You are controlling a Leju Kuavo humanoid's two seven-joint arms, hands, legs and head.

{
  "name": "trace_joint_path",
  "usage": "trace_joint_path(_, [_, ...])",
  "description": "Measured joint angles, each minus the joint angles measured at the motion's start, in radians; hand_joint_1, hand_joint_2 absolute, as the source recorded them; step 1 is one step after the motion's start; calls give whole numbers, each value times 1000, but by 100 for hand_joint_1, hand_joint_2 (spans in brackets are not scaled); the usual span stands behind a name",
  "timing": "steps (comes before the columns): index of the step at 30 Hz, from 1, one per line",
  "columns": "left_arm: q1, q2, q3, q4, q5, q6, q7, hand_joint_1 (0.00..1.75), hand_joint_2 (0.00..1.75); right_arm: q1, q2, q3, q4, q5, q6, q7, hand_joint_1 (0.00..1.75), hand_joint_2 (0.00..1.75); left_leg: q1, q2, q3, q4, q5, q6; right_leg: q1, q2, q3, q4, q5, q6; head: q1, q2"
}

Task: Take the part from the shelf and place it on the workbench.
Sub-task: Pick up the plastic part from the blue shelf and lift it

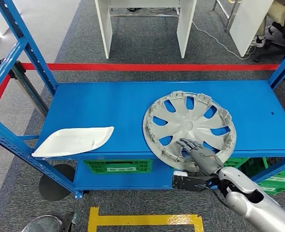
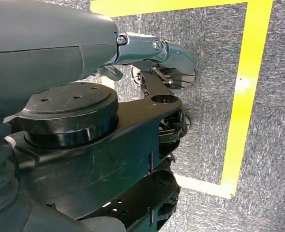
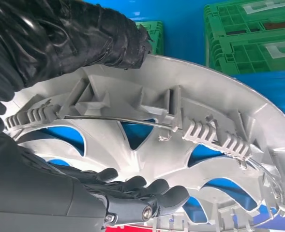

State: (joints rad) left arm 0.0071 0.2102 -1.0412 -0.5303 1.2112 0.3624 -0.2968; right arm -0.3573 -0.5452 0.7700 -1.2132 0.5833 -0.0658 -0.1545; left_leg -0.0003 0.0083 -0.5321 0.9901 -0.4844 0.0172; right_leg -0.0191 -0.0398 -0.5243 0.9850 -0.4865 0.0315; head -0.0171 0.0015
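Nearest to us, our right hand (image 1: 201, 157) reaches over the front edge of the blue shelf (image 1: 108, 104) and grips the hubcap (image 1: 189, 126) at its near rim. In the right wrist view the dark fingers (image 3: 148, 191) lie across the inner face while the thumb (image 3: 108, 34) curls over the rim from the other side, so the part is pinched between them. Our left hand (image 2: 159, 53) hangs over the grey carpet beside yellow floor tape (image 2: 243, 92); we cannot tell how its fingers are set.

The hubcap is a silver-grey plastic disc lying inner side up, toward the shelf's front right, its near rim jutting slightly past the front edge. Curved spokes separate openings through which the blue shows; ribbed clips and a thin wire ring run around the rim.

Toward the front left corner lies a white tray-like piece (image 1: 75, 140). Below the shelf sit green crates (image 1: 113, 166). Beyond the far edge, red tape (image 1: 152, 67) crosses the carpet.
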Motion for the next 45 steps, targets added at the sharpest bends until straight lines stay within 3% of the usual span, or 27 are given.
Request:
trace_joint_path(29, [-2,-10,21,9,-10,-15,0,0,175,31,0,-7,10,-11,6,3,0,175,0,0,0,0,0,0,0,0,0,0,0,0,0,0])
trace_joint_path(34, [-2,-13,24,13,-18,-12,4,0,175,33,21,-13,43,37,-70,26,0,175,0,0,0,0,0,0,0,0,0,0,0,0,0,0])
trace_joint_path(41, [-1,-13,25,10,-28,19,19,0,175,42,82,-30,117,183,-270,72,0,175,0,0,0,0,0,0,0,0,0,0,0,0,0,0])
trace_joint_path(45, [-1,-13,25,6,-38,24,25,0,175,46,114,-43,163,218,-306,74,0,175,0,0,0,0,0,0,0,0,0,0,0,0,0,0])
